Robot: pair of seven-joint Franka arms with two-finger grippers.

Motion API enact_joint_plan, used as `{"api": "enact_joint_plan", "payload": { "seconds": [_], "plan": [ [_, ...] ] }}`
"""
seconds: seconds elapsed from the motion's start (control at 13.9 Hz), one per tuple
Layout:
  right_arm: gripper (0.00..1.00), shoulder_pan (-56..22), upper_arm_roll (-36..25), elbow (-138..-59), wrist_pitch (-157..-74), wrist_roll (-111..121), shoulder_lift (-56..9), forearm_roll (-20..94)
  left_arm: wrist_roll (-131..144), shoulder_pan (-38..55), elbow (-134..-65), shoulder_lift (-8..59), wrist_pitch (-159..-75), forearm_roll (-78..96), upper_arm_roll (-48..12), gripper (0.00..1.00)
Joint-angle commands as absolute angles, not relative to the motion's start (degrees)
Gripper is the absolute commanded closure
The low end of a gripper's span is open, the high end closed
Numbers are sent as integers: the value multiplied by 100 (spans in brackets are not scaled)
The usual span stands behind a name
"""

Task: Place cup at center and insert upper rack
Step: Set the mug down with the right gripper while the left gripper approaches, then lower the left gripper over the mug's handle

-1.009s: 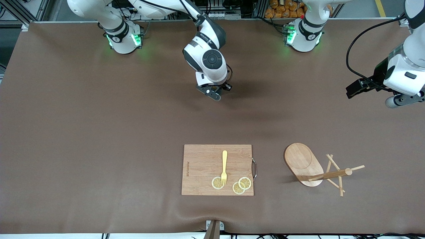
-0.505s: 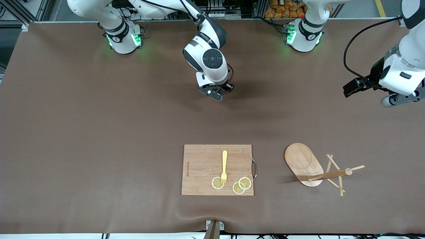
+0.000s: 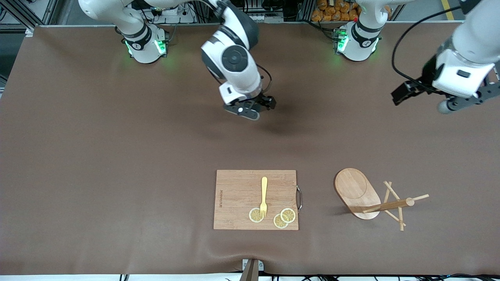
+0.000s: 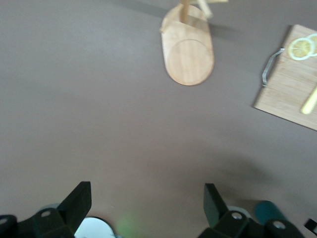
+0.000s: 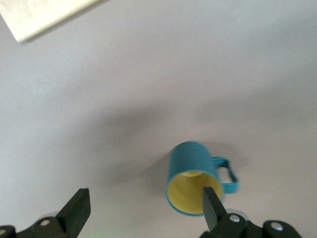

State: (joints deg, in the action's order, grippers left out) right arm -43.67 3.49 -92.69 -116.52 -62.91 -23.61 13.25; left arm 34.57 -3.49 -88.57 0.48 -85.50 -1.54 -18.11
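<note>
Nearest the front camera the mug tree (image 3: 369,198) stands upright beside the cutting board (image 3: 256,199), farther off the teal cup (image 5: 194,177) stands upright under the open, empty right gripper (image 3: 250,110), left gripper (image 3: 424,97) open aloft

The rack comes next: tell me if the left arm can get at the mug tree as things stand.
Probably yes. The left gripper is open and holds nothing, over bare table at its own end. The mug tree stands apart from the cutting board, nothing crowding it.
</note>
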Motion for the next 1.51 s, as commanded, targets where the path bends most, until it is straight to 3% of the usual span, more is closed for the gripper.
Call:
{"api": "enact_joint_plan", "payload": {
  "seconds": [0.0, 0.29, 0.86, 1.15, 1.44],
  "plan": [
    [0, -3939, 422, -8896, -10665, -6117, -1847, 943, 4408, -255, -8736, 175, -8639, -26, -2309, 0],
    [0, -3324, 439, -8578, -9994, -5505, -1180, 255, 6193, -27, -8736, 526, -9306, -61, -3110, 0],
    [0, -1128, 439, -8350, -8553, -2158, -352, 255, 8558, 1667, -8657, 1291, -9580, -562, -3138, 0],
    [0, -161, 422, -8271, -8481, -812, -246, 193, 9665, 2432, -8447, 1861, -9957, -886, -3120, 0],
    [0, 499, 413, -8305, -8481, 358, -229, -78, 11950, 3434, -8263, 2863, -10555, -2239, -3094, 0]
  ]
}}
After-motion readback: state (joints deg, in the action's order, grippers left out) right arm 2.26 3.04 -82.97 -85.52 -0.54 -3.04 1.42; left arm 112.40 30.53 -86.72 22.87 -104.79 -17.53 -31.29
